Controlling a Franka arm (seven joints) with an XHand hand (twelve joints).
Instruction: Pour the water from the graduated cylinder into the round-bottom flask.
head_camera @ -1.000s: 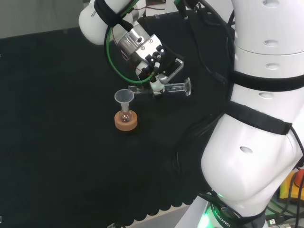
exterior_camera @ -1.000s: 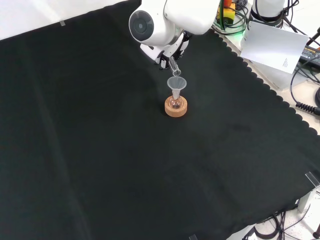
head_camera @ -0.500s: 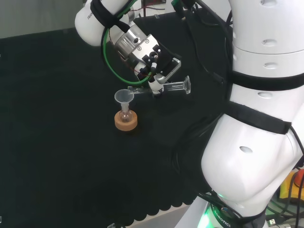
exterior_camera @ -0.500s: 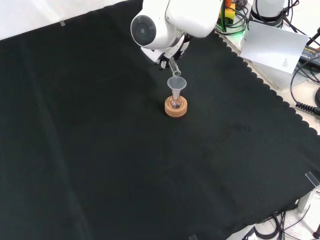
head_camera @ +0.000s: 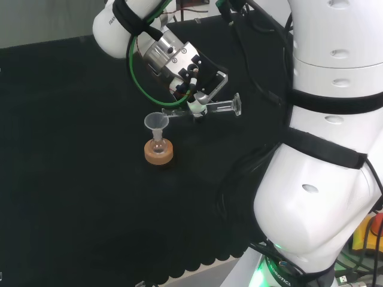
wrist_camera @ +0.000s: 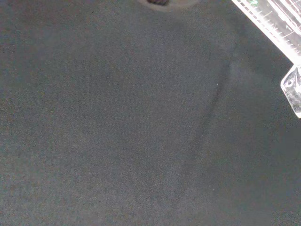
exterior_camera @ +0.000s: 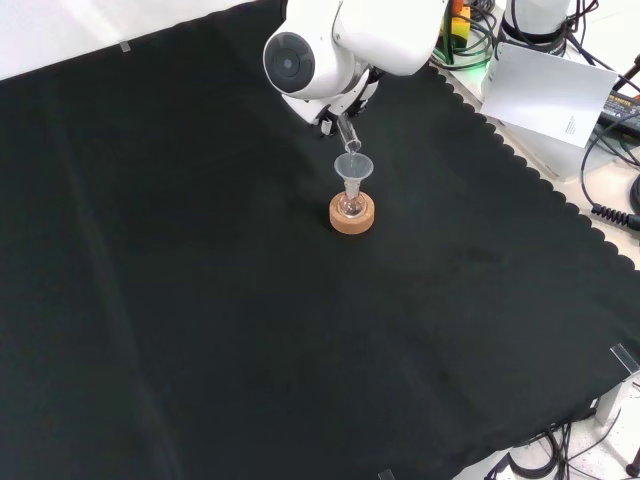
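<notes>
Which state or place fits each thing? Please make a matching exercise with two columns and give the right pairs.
Things:
1. graduated cylinder
2. funnel
3. round-bottom flask
4. hand

States or places:
A. sits in a cork ring
B. stands in the flask's neck
C. lies nearly level, mouth over the funnel
D. curled round the cylinder

Pairs: 1-C, 2-B, 3-A, 4-D

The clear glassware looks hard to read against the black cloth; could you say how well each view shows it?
Head view: the graduated cylinder in the hand and the funnel show as pale outlines with small highlights. Front view: the flask on its cork stand is faint, the arm's white link bright above. Wrist view: the cylinder's markings are soft over evenly lit cloth.
</notes>
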